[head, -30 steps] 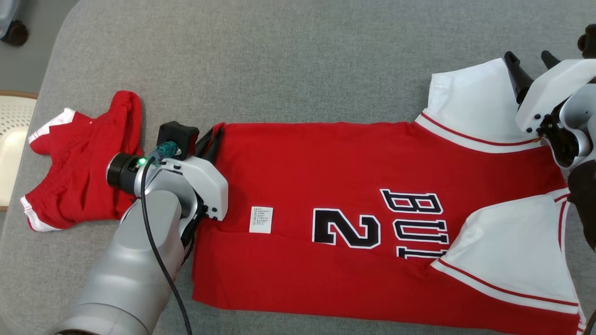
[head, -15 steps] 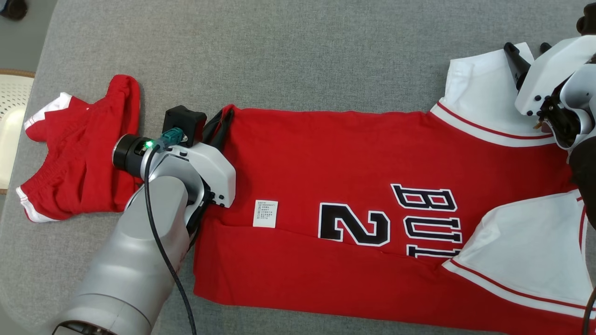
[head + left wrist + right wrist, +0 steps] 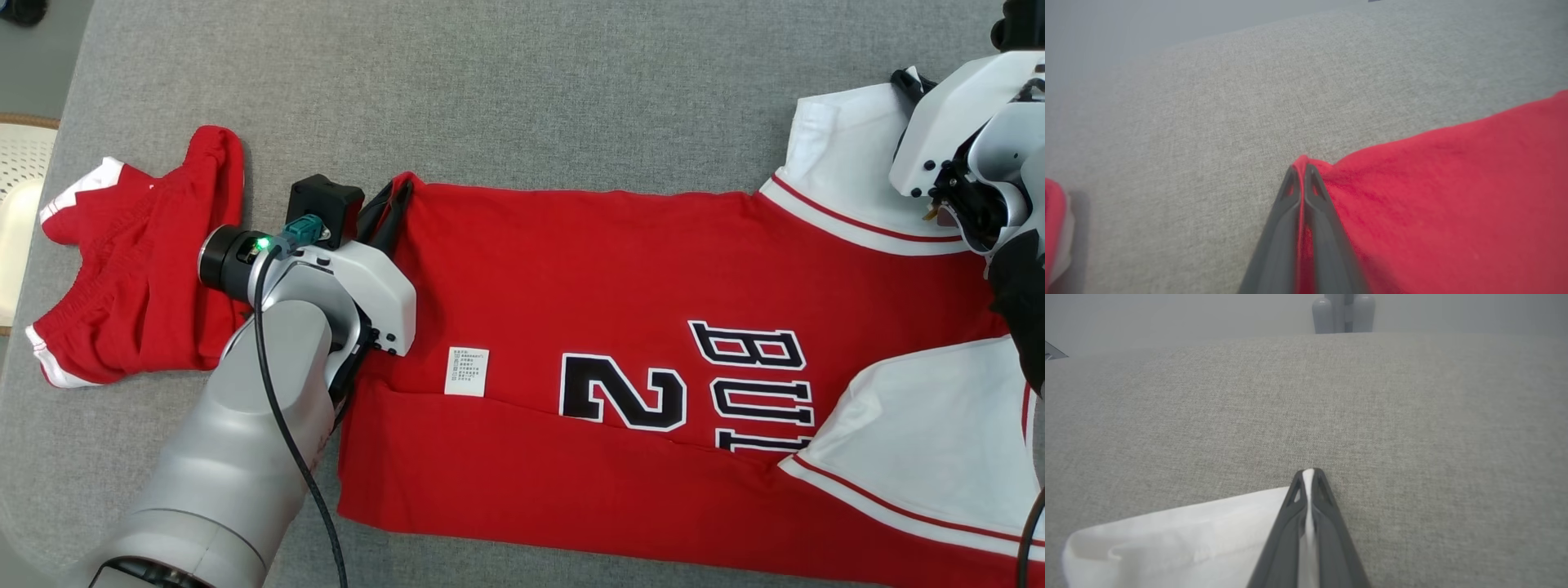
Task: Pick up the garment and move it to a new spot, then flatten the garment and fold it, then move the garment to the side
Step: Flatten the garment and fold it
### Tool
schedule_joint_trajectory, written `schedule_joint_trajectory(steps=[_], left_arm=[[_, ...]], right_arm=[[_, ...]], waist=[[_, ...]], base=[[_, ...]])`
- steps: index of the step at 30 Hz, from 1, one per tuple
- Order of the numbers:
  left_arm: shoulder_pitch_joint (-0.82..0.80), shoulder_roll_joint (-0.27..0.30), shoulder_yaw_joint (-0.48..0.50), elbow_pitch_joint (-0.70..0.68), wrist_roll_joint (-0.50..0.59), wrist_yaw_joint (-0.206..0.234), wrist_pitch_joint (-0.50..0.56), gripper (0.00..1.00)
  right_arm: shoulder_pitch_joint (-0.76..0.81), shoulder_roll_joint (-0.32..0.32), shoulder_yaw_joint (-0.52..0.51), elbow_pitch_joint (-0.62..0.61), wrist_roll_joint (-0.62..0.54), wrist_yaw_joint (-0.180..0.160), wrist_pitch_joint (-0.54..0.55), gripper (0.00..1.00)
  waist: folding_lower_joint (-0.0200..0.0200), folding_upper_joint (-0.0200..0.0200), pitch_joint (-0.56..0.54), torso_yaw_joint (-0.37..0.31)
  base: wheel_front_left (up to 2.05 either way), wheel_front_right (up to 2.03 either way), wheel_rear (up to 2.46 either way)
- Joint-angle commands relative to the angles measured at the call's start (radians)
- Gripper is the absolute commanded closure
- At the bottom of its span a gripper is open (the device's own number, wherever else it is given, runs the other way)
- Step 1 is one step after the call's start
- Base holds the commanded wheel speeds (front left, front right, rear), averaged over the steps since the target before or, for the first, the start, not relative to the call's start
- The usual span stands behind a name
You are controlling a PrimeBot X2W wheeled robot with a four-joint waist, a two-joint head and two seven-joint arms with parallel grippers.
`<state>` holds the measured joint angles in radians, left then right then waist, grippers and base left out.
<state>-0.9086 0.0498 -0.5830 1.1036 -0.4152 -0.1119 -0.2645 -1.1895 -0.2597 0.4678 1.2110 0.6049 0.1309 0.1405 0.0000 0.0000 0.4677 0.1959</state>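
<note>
Garment [image 3: 571, 269], red jersey with white sleeves: lies flat across middle and right of grey padded surface [image 3: 531, 90]. At far left, crumpled red shorts [image 3: 139, 278], apart from it. Next, left gripper [image 3: 1301, 169], closed tight, pinches the far hem corner. At far right, right gripper [image 3: 1308, 473], closed, clamps the white sleeve edge.

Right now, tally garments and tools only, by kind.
jersey: 1
shorts: 1
tools: 2 (left tool shut on the jersey's red corner, right tool shut on its white sleeve)
Total: 4
</note>
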Motion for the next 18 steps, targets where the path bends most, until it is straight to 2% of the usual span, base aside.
schedule_joint_trajectory(steps=[1,9,18], left_arm=[[-0.008,0.002,-0.004,0.001,-0.003,0.008,0.002,1.00],[0.003,0.002,-0.005,0.009,-0.002,0.014,0.001,1.00],[0.021,0.008,0.001,0.005,0.018,0.019,0.001,1.00]], right_arm=[[0.002,-0.007,0.011,-0.006,0.015,0.000,-0.012,1.00],[0.034,-0.026,0.071,-0.029,0.056,0.000,-0.046,1.00],[0.096,-0.062,0.166,-0.126,0.127,0.000,-0.136,1.00]], waist=[[0.0000,0.0000,-0.001,-0.001],[0.0000,0.0000,-0.023,-0.008],[0.0000,0.0000,-0.080,-0.021]], base=[[0.00,0.00,0.00],[0.00,0.00,0.00],[0.00,0.00,0.00]])
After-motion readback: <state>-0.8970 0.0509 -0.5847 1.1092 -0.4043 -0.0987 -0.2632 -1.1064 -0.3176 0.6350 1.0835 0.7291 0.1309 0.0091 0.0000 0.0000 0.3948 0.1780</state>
